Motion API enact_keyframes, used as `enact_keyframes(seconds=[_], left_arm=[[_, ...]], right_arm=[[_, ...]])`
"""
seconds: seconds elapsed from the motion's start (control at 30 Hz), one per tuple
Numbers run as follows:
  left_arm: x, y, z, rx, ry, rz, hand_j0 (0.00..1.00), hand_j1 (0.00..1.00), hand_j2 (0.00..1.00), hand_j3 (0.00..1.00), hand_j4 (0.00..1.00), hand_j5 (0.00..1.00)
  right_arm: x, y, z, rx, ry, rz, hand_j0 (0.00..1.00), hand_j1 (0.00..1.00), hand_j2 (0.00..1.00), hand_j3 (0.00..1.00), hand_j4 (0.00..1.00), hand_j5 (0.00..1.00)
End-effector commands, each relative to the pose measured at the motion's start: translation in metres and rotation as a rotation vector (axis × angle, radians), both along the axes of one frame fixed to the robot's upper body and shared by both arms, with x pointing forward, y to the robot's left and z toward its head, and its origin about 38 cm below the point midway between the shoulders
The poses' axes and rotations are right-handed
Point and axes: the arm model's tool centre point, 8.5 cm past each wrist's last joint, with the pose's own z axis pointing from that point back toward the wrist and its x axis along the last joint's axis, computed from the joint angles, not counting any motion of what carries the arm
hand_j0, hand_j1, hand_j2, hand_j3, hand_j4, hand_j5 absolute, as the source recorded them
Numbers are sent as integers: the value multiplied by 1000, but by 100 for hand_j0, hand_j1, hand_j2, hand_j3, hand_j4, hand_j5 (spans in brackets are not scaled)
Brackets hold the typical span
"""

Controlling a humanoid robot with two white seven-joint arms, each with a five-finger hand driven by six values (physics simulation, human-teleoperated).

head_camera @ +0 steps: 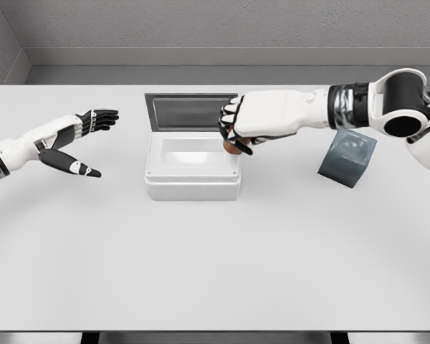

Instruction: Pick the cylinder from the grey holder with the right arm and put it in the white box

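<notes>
Right robot hand (fingers curled round cylinder) over white box

The white box stands open at the table's middle, its grey lid raised behind it and walling off any approach from the far side. The right hand with its forearm hangs over the box's right rim, crossing the air between box and grey holder. The holder sits tilted to the right, well apart from the box. The left hand hovers to the left, leaving a gap beside the box. The near half of the table lies free.
</notes>
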Motion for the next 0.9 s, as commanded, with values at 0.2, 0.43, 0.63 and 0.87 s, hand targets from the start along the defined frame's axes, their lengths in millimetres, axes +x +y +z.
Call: enact_keyframes(seconds=[0.2, 0.43, 0.63, 0.87], left_arm=[[0, 10, -14, 61, 25, 23, 100, 100, 100, 100, 100, 100], [-1, 4, -22, 63, 42, 10, 100, 100, 100, 100, 100, 100], [-1, 3, -22, 64, 42, 8, 100, 100, 100, 100, 100, 100], [-1, 3, -22, 64, 42, 9, 100, 100, 100, 100, 100, 100]], right_arm=[[7, 13, -8, -1, 30, -25, 19, 19, 19, 19, 19, 19], [16, 14, -16, -6, 54, -47, 19, 19, 19, 19, 19, 19], [17, 17, -16, -1, 55, -44, 19, 19, 19, 19, 19, 19], [21, 16, -24, -13, 74, -58, 19, 19, 19, 19, 19, 19]])
